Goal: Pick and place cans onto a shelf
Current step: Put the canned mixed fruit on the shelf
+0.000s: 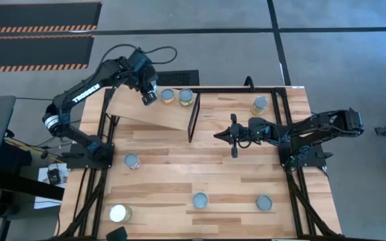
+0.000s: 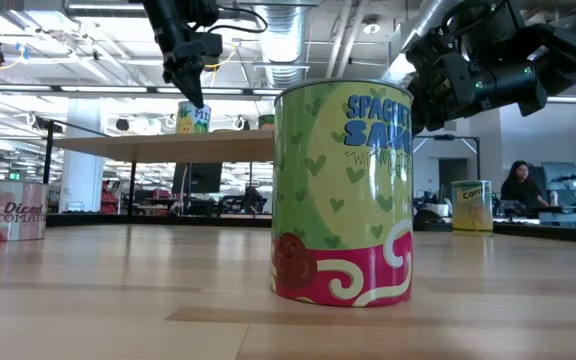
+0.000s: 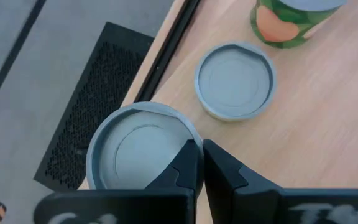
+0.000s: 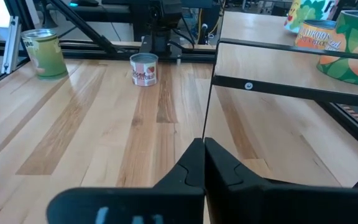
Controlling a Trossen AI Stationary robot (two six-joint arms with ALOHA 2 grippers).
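Observation:
The shelf (image 1: 154,114) is a slanted light wood board on a black frame at the table's far left. Three cans stand on it: one under my left gripper (image 3: 138,146), a grey-topped one (image 3: 235,79) beside it, and one with an orange and green label (image 3: 288,22). My left gripper (image 1: 150,96) is shut, its tips (image 3: 202,163) over the first can's top by the rim. My right gripper (image 1: 218,136) is shut and empty above the table's middle, right of the shelf. My left gripper's shut fingers (image 3: 188,165) point down over the top of the leftmost can (image 3: 129,149) on the shelf, by its rim. I cannot tell whether they touch it. The can stands upright on the shelf.
Other cans stand on the table: one at the far right (image 1: 259,104), one at the left (image 1: 131,161), a cream-topped one at the near left (image 1: 119,213), and two near the front edge (image 1: 200,199) (image 1: 264,202). A black frame post (image 1: 193,120) stands at the shelf's right end.

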